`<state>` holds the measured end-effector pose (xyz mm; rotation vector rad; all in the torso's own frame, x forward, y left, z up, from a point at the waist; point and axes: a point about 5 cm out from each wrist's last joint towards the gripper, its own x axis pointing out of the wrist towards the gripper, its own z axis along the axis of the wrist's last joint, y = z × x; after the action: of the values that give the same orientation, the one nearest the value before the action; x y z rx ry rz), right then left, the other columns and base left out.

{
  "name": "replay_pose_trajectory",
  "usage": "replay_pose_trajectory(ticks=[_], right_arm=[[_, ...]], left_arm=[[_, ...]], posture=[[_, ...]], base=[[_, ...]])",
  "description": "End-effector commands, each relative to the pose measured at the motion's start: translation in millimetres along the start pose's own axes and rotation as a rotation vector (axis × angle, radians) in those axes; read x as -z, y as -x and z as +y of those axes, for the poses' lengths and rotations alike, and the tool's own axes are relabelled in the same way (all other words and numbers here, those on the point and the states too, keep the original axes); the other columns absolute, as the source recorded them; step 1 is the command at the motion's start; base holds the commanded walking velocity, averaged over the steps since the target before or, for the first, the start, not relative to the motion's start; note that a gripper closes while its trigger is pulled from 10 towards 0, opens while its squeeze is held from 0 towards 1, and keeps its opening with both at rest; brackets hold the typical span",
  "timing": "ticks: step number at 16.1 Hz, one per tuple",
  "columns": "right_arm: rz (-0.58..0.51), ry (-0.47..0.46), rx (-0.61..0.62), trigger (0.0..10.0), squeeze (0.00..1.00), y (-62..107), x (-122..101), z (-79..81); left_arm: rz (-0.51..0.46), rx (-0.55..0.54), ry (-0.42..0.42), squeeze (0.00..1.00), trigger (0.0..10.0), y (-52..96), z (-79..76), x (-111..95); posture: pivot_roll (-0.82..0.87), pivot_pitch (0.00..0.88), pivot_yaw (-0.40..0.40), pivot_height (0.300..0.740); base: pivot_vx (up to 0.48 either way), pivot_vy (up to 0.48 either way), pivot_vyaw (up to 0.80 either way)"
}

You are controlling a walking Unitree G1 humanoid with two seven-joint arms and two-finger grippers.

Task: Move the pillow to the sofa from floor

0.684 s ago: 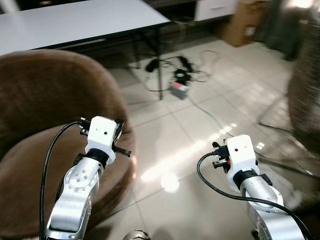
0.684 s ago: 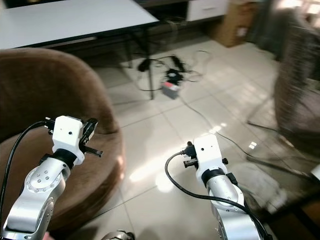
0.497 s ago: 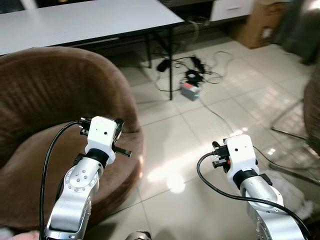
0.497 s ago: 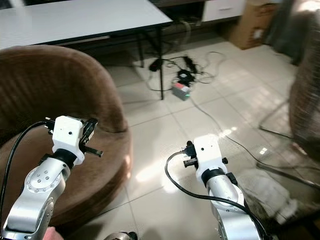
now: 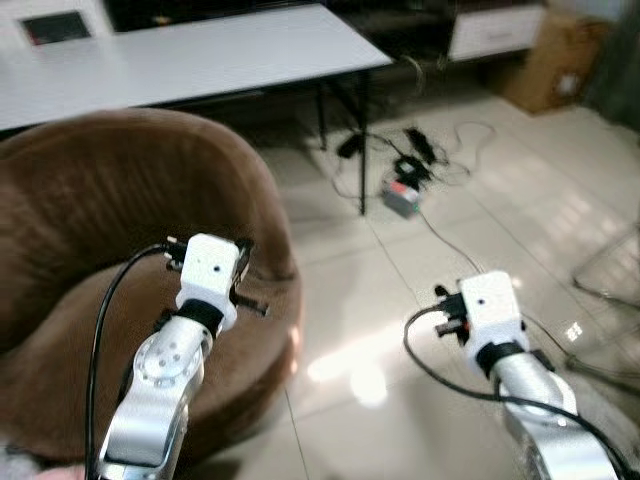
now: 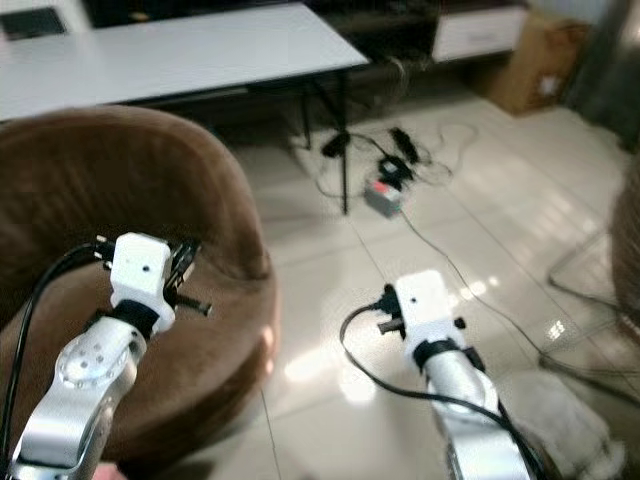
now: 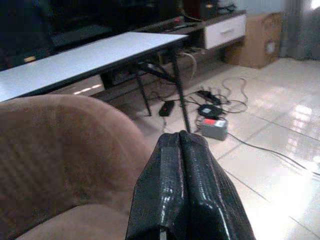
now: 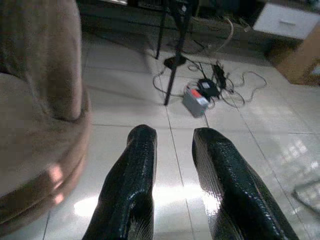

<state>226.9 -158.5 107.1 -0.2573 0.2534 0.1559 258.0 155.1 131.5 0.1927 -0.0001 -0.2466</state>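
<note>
A round brown sofa with a curved back takes up the left half of the eye views. My left arm is raised over the front of its seat. In the left wrist view, the left gripper is shut with nothing in it, and its fingers point past the sofa back toward the table. Over the tiled floor to the right of the sofa, my right arm is held up. Its gripper is open and empty. A blurred pinkish patch touches the lower left edge; I cannot tell what it is.
A white table on thin black legs stands behind the sofa. Tangled cables and a small grey box lie on the tiles beside a table leg. A cardboard box and white drawer unit are at the far right.
The whole picture has slid rightward and the table shows more, so the camera has turned left. Both arms keep the same pose.
</note>
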Motion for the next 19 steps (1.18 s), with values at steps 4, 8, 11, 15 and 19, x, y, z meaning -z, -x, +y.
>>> replay_pose_trajectory(ticks=[4, 8, 11, 15, 19], right_arm=[[-0.026, -0.006, -0.021, 10.0, 0.0, -0.2, -4.5, 4.8], [-0.029, -0.008, -0.03, 10.0, 0.0, -1.8, -4.9, 6.4], [-0.031, -0.006, -0.034, 10.0, 0.0, -2.7, -4.7, 6.6], [-0.033, -0.004, -0.033, 10.0, 0.0, -3.7, -5.0, 6.2], [-0.036, -0.001, -0.027, 10.0, 0.0, -4.5, -5.6, 5.2]], left_arm=[[0.01, -0.027, 0.005, 0.0, 10.0, 2.7, 7.1, 1.6], [-0.012, -0.036, 0.02, 0.0, 10.0, 2.7, 9.1, -2.7], [-0.007, -0.041, 0.03, 0.0, 10.0, 2.5, 10.0, -2.7], [-0.008, -0.046, 0.032, 0.0, 10.0, 1.2, 10.5, -3.3], [-0.009, -0.056, 0.017, 0.0, 10.0, 0.2, 11.8, -3.8]], posture=[[-0.08, 0.002, 0.026, 0.74], [-0.07, 0.013, 0.024, 0.74], [-0.07, 0.015, 0.023, 0.74], [-0.07, 0.017, 0.023, 0.74], [-0.07, 0.019, 0.025, 0.74]], base=[[0.0, 0.0, 0.8], [0.0, 0.0, 0.8], [0.0, 0.154, 0.8], [0.0, 0.48, 0.8], [0.0, 0.24, 0.8]])
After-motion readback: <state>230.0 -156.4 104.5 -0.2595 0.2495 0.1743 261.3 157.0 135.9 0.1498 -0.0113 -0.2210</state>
